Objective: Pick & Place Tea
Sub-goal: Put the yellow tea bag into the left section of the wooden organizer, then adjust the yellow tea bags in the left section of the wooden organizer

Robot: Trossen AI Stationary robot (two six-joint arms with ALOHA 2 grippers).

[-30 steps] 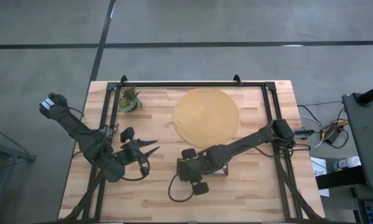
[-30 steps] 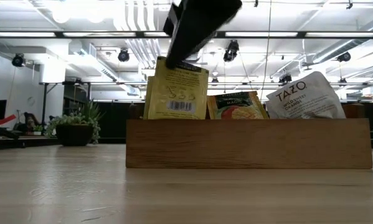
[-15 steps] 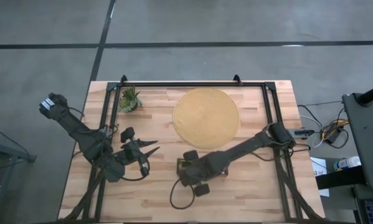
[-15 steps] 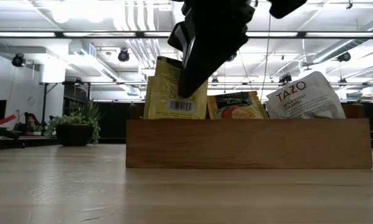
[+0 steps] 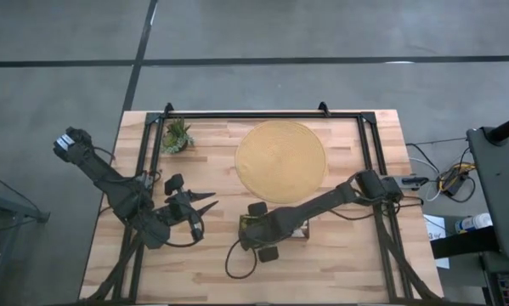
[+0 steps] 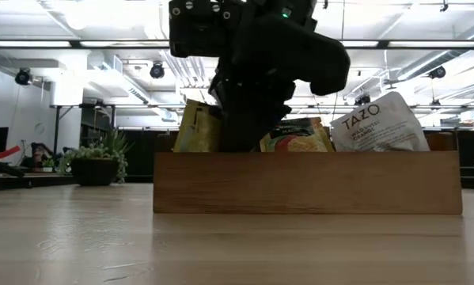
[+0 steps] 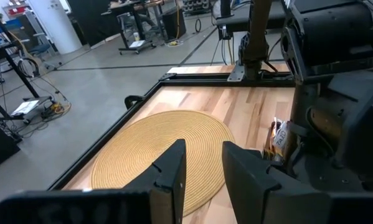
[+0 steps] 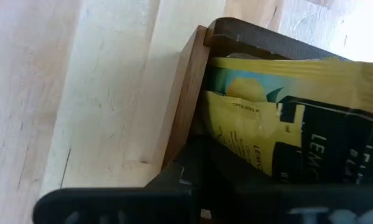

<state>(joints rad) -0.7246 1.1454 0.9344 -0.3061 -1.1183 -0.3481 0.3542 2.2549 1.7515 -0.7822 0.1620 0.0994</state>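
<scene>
1. Right gripper is down in the near-end of the tray, at the table's front middle.
2. Its fingers are pressed together on a yellow sachet, seen close in the right wrist view, right against the tray's end wall.
3. From the low view, the dark gripper body hides the middle of the row; a yellow sachet stands beside it.
4. More tea stands upright in the tray: an orange-fruit sachet and a white sachet leaning at the far side.
5. Left gripper hovers above the table's left half, well apart from the tray, pointing toward the right arm.
6. Its fingers are spread a little, nothing between them.
7. The round mat lies bare at the table's back middle, just beyond the tray.
8. The plant sits at the back left corner.
</scene>
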